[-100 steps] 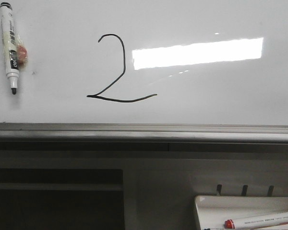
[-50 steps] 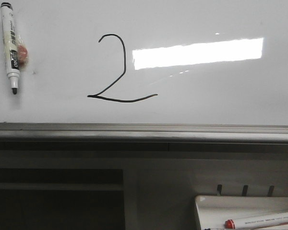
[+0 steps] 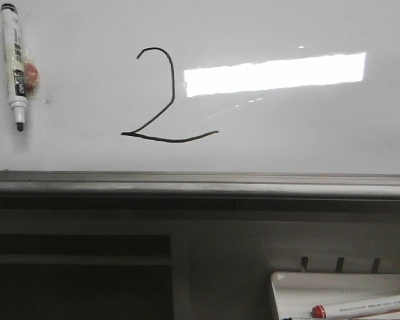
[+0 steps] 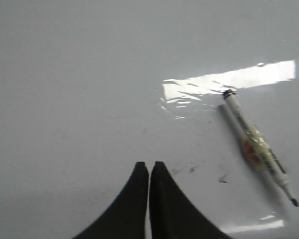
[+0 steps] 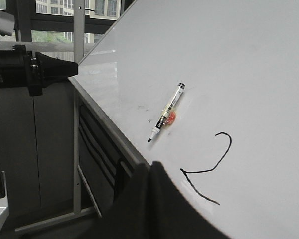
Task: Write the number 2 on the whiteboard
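Front view: a glossy whiteboard point(image 3: 287, 133) fills the upper half, with a grey metal ledge point(image 3: 200, 183) along its lower edge and a bright rectangular light reflection point(image 3: 275, 73) right of centre. The number 2 point(image 3: 161, 100) is drawn left of centre in thin black line: a hooked top, a diagonal stroke down to the left, and a long, slightly wavy base. A black-tipped marker point(image 3: 15, 65) sits upright against the board at far left, tip down. At bottom right, a white tray point(image 3: 287, 293) holds a red-capped marker point(image 3: 363, 307). Left wrist view: the left gripper point(image 4: 149, 172) shows dark fingers pressed together, holding nothing, near the same marker point(image 4: 259, 147) on the board. Right wrist view: the right gripper point(image 5: 150, 172) also has its fingers closed together and empty, close to the board's edge, with the 2 point(image 5: 209, 167) just beyond it and the marker point(image 5: 167, 112) farther along.
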